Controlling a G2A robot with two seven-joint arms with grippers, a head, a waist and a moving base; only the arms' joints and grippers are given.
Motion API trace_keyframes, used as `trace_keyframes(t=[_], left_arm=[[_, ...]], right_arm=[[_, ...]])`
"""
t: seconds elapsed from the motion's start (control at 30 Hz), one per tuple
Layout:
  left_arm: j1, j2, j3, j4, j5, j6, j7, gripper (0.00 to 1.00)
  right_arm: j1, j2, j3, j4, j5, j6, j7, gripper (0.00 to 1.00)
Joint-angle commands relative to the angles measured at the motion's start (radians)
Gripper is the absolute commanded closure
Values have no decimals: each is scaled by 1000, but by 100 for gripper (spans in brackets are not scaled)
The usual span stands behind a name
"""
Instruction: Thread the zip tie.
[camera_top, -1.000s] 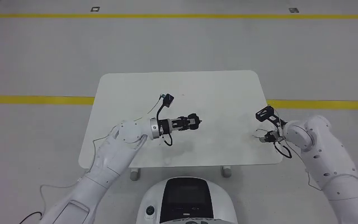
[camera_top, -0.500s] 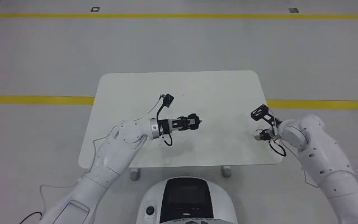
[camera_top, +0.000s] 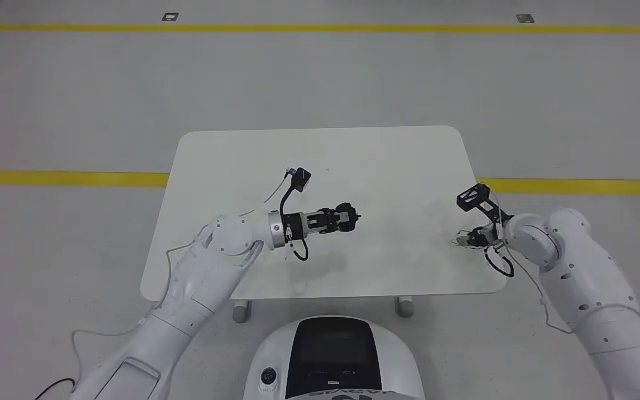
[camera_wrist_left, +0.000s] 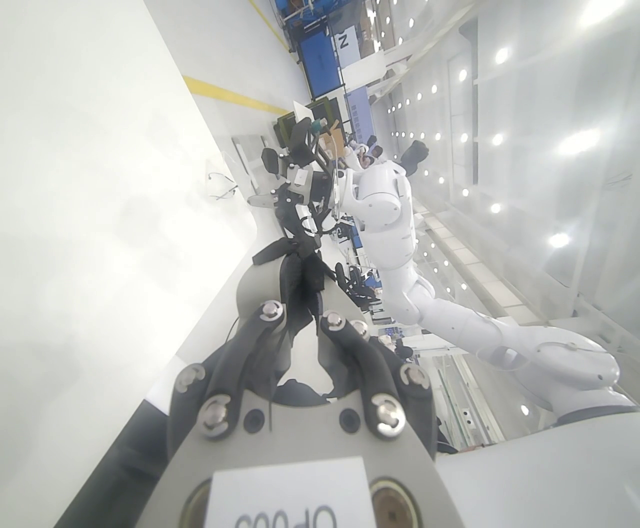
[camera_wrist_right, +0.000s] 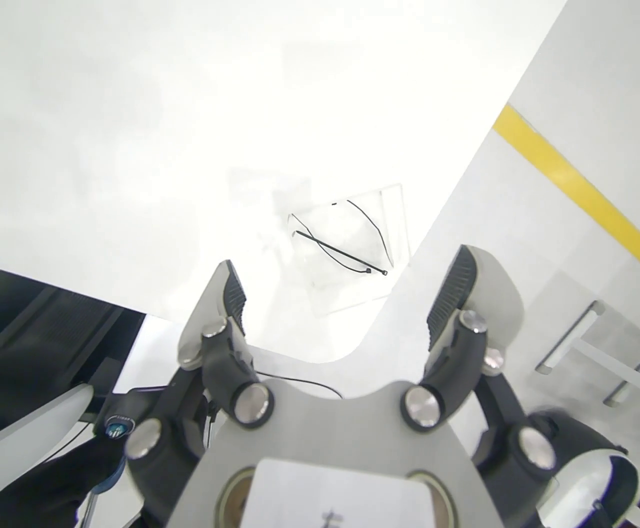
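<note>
Left gripper (camera_top: 350, 216): we see it over the middle of the table (camera_top: 320, 160), fingers pressed together. We cannot tell whether anything is pinched between them.
Right gripper (camera_wrist_right: 345, 282): we see it above the table's near right corner, fingers spread wide with nothing between them.
Zip ties (camera_wrist_right: 341, 254): we see a few thin black ones lying loose in a clear tray (camera_wrist_right: 395, 210) at that same corner, below the spread fingers and untouched by them.

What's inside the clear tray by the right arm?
Thin black zip ties, loosely crossing, lie in the clear tray. How many is too fine to tell; nothing covers them.
</note>
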Motion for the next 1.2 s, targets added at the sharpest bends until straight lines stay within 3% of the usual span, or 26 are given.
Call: trace_keyframes(t=[0.0, 0.33, 0.5, 0.83, 1.17], left_arm=[[0, 0, 0, 0, 0, 0, 0, 100], [0, 0, 0, 0, 0, 0, 0, 100], [0, 0, 0, 0, 0, 0, 0, 100], [0, 0, 0, 0, 0, 0, 0, 100], [0, 0, 0, 0, 0, 0, 0, 100]], right_arm=[[-3, 1, 7, 9, 14, 0, -8, 53], [3, 7, -18, 47, 22, 0, -51, 74], [18, 9, -44, 74, -5, 0, -73, 100], [43, 14, -127, 87, -134, 0, -107, 100], [40, 13, -132, 90, -145, 4, -123, 100]])
